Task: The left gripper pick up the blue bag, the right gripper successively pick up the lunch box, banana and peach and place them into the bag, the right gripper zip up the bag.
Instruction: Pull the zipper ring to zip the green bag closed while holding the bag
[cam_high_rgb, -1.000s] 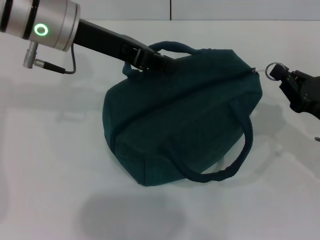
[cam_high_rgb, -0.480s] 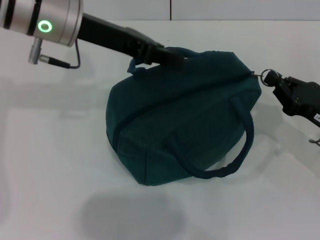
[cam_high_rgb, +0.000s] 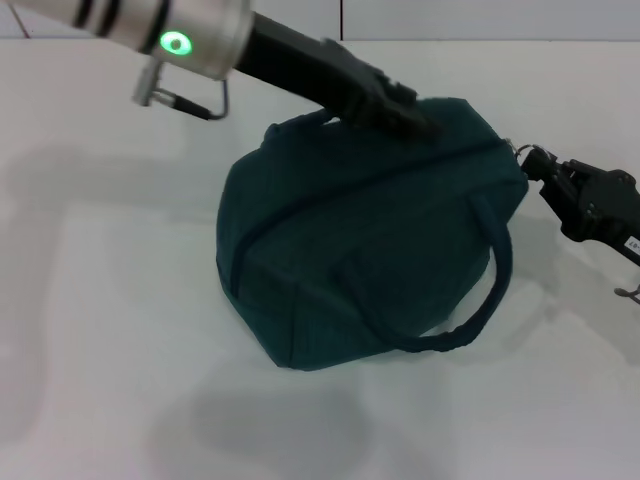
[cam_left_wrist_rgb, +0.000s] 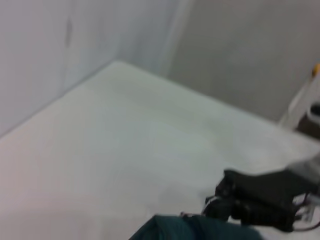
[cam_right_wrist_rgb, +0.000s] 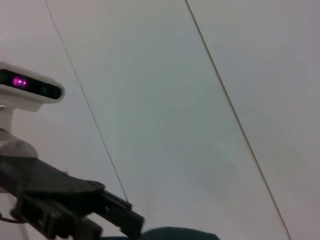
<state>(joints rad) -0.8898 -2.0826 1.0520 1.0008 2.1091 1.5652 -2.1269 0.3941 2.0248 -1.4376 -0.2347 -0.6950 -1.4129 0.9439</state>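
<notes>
A: On the white table, the blue bag sits closed and bulging. The right claw is pinched on the zip ring at the bag's right end.

B: And the left claw?

A: It's on the bag's top, near the far handle; its grip can't be told. Judgement: steady the bag, pull along the zip line, and check the end seats.

The left gripper sits above a sliver of the blue bag.

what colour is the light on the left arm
Green, a small glowing ring on the silver arm segment; clearest in the head view.
</notes>
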